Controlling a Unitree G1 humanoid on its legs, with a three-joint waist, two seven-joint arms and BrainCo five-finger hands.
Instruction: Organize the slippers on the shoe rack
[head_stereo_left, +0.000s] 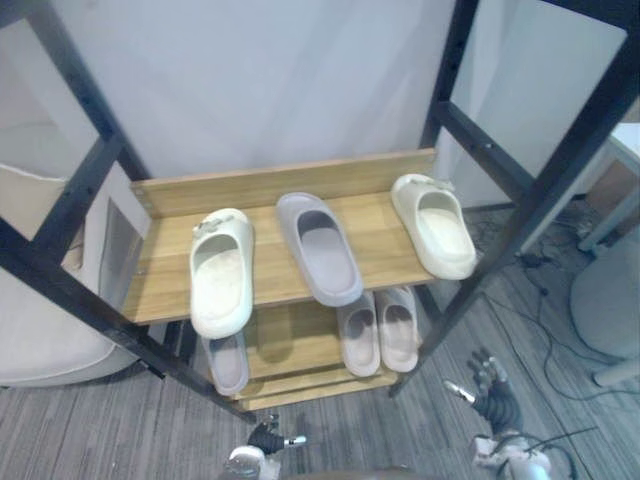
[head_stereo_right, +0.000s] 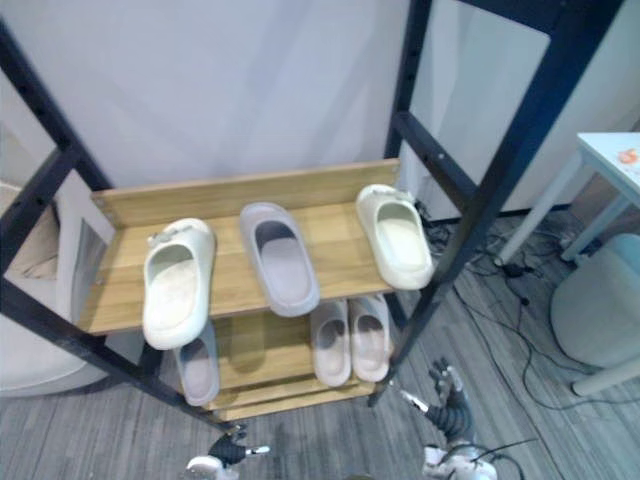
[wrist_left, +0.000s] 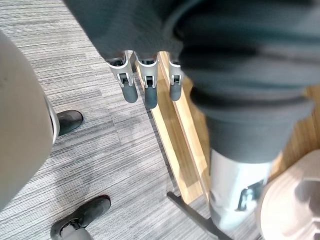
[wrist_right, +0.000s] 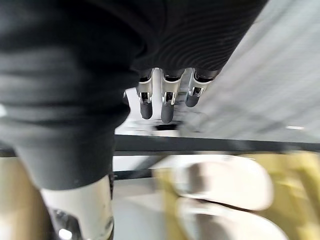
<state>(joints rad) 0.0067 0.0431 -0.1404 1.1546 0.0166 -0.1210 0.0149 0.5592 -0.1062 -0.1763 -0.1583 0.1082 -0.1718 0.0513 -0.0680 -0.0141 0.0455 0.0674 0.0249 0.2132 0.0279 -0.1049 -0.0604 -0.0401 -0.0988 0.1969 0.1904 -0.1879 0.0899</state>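
Left eye view
- Rack (head_stereo_left: 75, 200): a black frame is seen, with two wooden shelves.
- Upper shelf (head_stereo_left: 378, 235): three slippers are laid in a row, apart from one another.
- Left white slipper (head_stereo_left: 221, 272): set near the shelf's left edge, its near end hanging over the front edge.
- Grey slipper (head_stereo_left: 318, 250): placed mid-shelf and slanted, its near end at the front edge.
- Right white slipper (head_stereo_left: 435, 225): set by the right edge, reaching the front right corner.
- Lower shelf (head_stereo_left: 290, 340): a lone slipper (head_stereo_left: 228, 362) is seen near its left edge and a pair (head_stereo_left: 360, 335), side by side, towards its right edge.

Right eye view
- Floor (head_stereo_right: 330, 430): grey carpet is spread before the rack.
- Left hand (head_stereo_right: 228, 452): held low before the lower shelf's front left corner.
- Right hand (head_stereo_right: 448, 405): held low before the front right corner.

Left wrist view
- Fingers (wrist_left: 150, 85): held straight, side by side, with nothing grasped, above the floor by the lower shelf's front edge.

Right wrist view
- Fingers (wrist_right: 167, 102): held straight, slightly spread, with nothing grasped; the pair is seen beyond them, blurred.
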